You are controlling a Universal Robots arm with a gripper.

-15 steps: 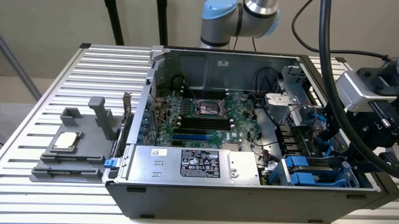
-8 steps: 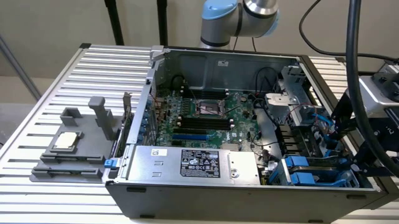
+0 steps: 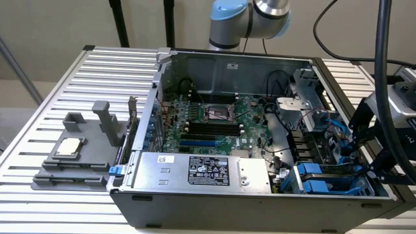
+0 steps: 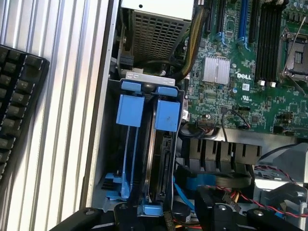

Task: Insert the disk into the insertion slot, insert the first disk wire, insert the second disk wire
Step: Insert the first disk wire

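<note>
One disk, two blue carriers.

Light was even and diffuse, seemingly from overhead, bright on the ribbed white table with mild glare off the silver power-supply box and the heatsink, while the computer case walls threw soft shade into the insertion slot, darkest at its floor.
</note>
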